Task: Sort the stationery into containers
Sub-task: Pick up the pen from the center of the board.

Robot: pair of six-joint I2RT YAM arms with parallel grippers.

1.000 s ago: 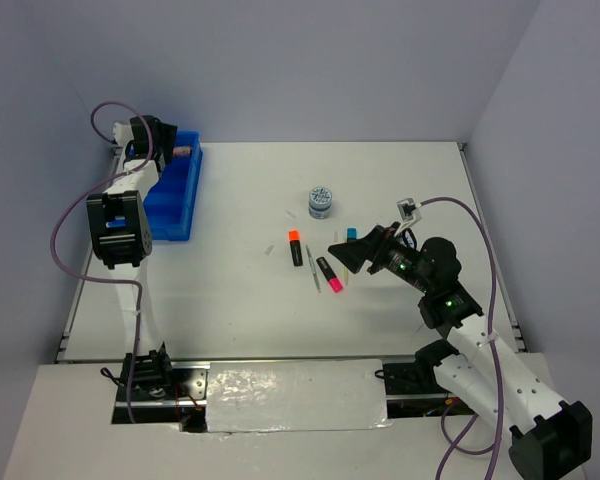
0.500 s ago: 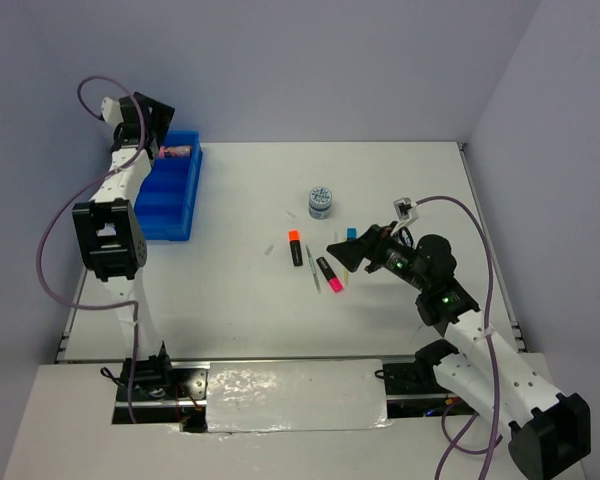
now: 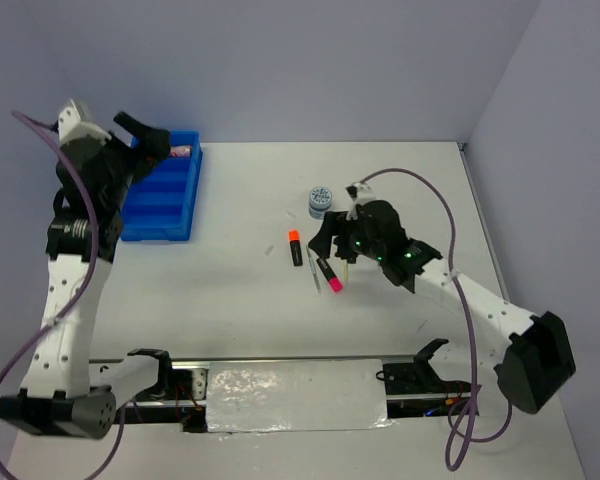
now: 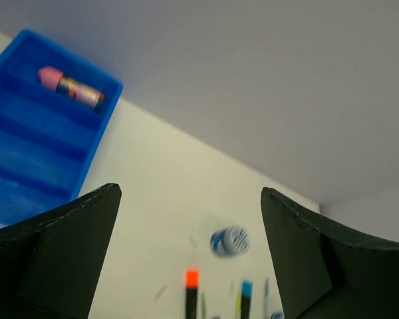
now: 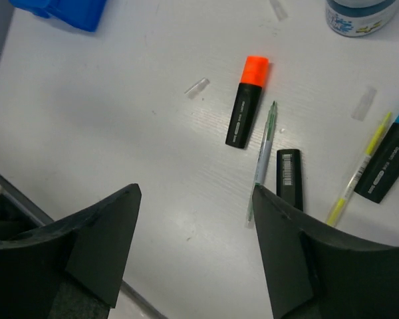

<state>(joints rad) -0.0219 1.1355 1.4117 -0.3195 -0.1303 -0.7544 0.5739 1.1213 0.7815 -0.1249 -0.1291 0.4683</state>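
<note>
The blue tray (image 3: 163, 195) stands at the far left, with a pink cylinder (image 3: 181, 152) in its far compartment; both show in the left wrist view, tray (image 4: 26, 143) and cylinder (image 4: 70, 86). My left gripper (image 3: 152, 138) is open and empty, raised high. An orange-capped marker (image 3: 295, 247), a thin pen (image 3: 312, 277), a pink-capped marker (image 3: 330, 275) and a patterned jar (image 3: 321, 200) lie mid-table. My right gripper (image 3: 325, 243) is open and empty above them (image 5: 196, 193). It sees the orange marker (image 5: 247, 100), pen (image 5: 263, 153) and blue-capped marker (image 5: 392, 156).
A thin yellow pen (image 5: 359, 169) lies beside the blue-capped marker. Small clear scraps (image 5: 196, 87) lie near the orange marker. The table's far wall is close behind the tray. The right arm hides the blue-capped marker in the top view.
My left arm has risen and drawn back, away from the tray. My right gripper has moved left, over the markers.
</note>
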